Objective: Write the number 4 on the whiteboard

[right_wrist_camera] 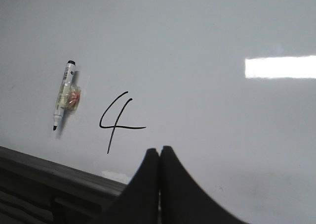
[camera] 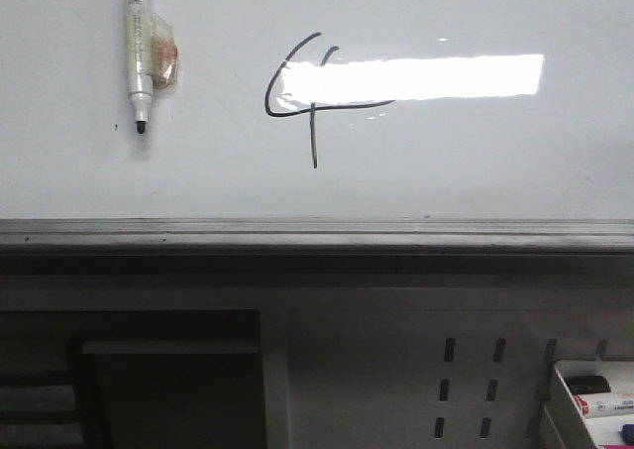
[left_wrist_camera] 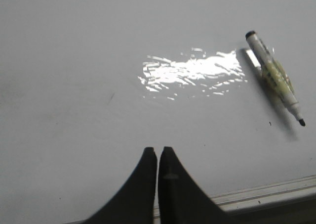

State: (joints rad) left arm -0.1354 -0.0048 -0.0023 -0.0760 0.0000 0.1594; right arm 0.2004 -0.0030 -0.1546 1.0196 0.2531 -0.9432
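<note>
The whiteboard (camera: 515, 162) fills the upper front view, with a bright light reflection and a grey ledge (camera: 317, 235) below. A thin black number 4 (camera: 313, 97) is drawn on it near the middle; it also shows in the right wrist view (right_wrist_camera: 116, 120). A white marker (camera: 137, 57) with a black tip hangs on the board left of the figure, tip down, uncapped; it also shows in the left wrist view (left_wrist_camera: 274, 76) and the right wrist view (right_wrist_camera: 63, 95). My left gripper (left_wrist_camera: 158, 149) is shut and empty, off the board. My right gripper (right_wrist_camera: 159, 149) is shut and empty.
Below the ledge is a perforated grey panel (camera: 466, 385). A white tray (camera: 592, 399) with spare markers and an eraser sits at the lower right. A dark recess (camera: 129, 380) lies at the lower left.
</note>
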